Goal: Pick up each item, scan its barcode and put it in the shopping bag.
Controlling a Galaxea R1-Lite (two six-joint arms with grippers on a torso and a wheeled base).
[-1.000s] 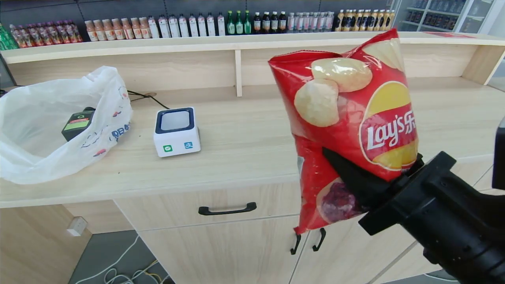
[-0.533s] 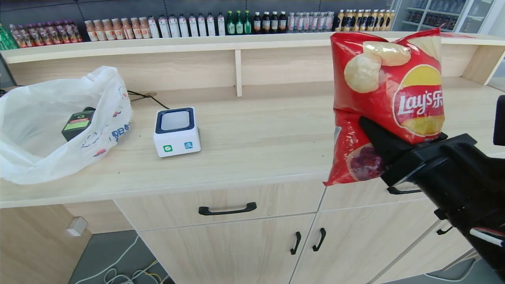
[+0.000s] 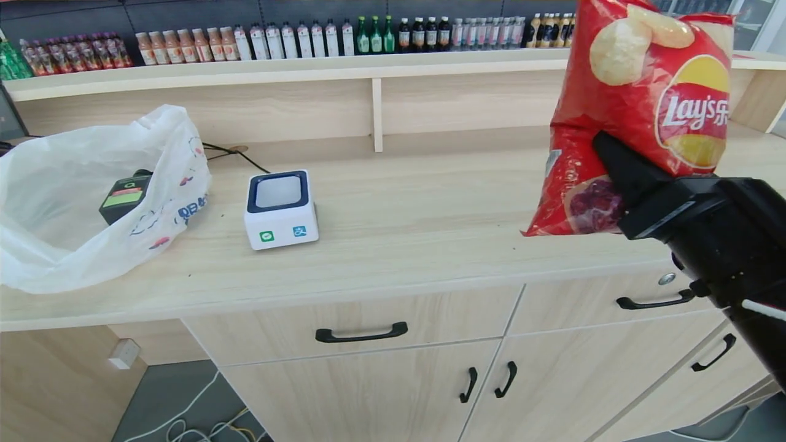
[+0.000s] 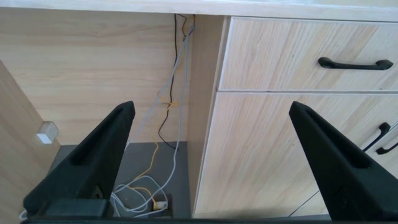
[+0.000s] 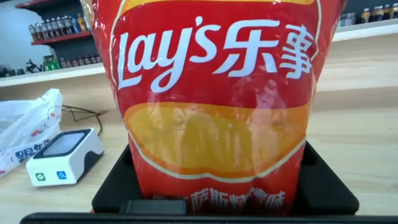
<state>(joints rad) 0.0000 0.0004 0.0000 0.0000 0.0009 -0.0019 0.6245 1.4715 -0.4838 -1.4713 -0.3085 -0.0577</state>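
Observation:
A red bag of potato chips is held upright above the right end of the wooden counter, with my right gripper shut on its lower part. The right wrist view has the chip bag close up between the black fingers. The white barcode scanner sits on the counter left of centre, also seen as the scanner. A white plastic shopping bag lies open at the counter's left end with a dark green item inside. My left gripper is open, low in front of the cabinet.
A raised shelf with rows of bottles runs along the back of the counter. A black cable leads to the scanner. Drawers and doors with black handles are below; loose wires lie on the floor.
My right gripper has carried the chip bag up and to the right, from in front of the cabinet to above the counter's right end. The head camera shifted slightly.

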